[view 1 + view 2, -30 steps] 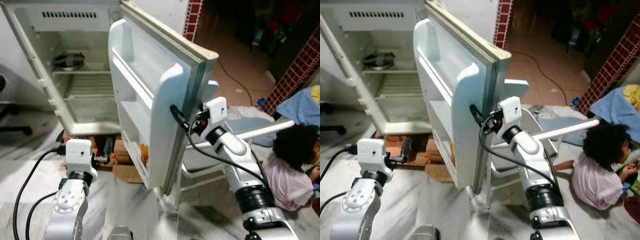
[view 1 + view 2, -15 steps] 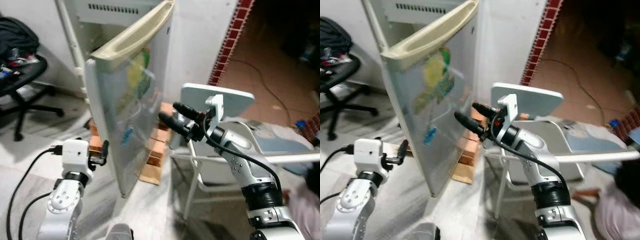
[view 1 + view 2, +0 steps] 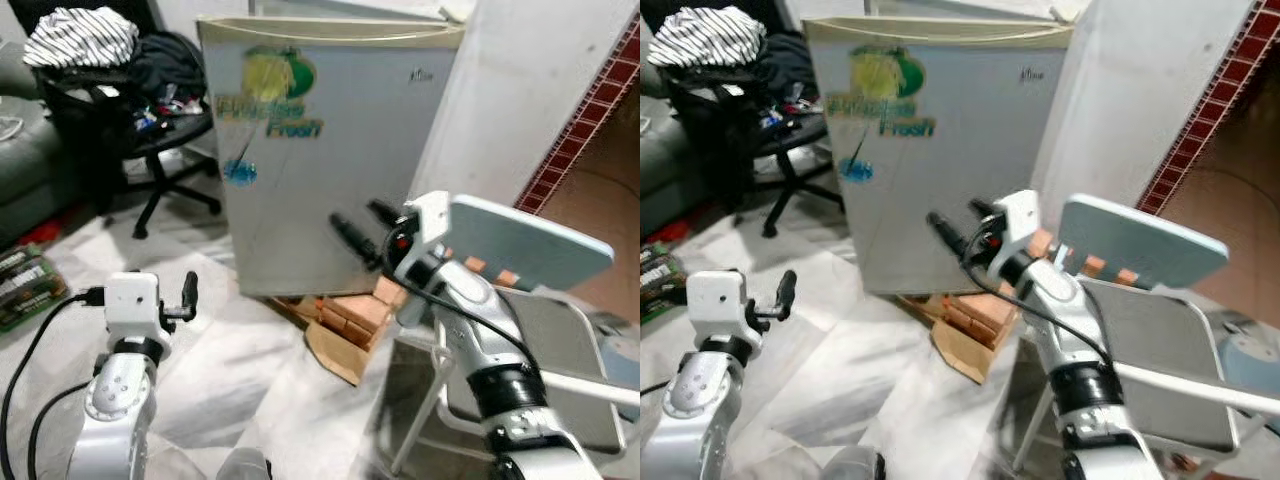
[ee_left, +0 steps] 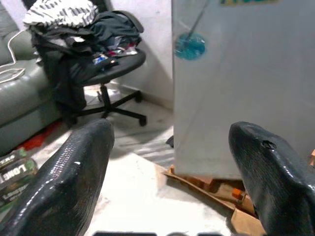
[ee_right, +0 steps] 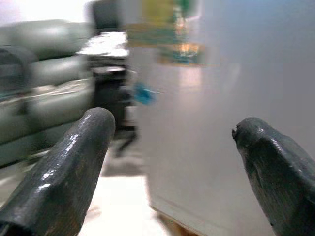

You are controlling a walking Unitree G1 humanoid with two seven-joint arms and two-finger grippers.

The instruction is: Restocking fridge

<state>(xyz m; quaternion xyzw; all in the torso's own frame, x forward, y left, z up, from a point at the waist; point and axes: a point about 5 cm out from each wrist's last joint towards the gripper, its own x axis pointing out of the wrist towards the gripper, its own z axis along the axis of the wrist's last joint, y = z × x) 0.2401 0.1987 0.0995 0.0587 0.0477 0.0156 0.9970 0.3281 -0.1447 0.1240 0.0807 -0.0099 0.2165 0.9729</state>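
So the fridge door (image 3: 320,160) is swung nearly shut now. A second ago it stood wide open with the shelves showing, and half a second ago it was partway round. Looks like the restocking is basically wrapped up. The right gripper (image 3: 362,228) sits in front of the door, fingers spread, holding nothing. The left gripper (image 3: 187,296) hangs low by the floor, also open and empty.

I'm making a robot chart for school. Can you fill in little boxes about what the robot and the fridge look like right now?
Fridge door: nearly shut, with a green and yellow sticker
Right gripper: open, fingers in front of the door
Left gripper: open, low, holding nothing
Under the fridge: bricks and cardboard
Robot's left: office chair piled with clothes
Robot's right: folding chair
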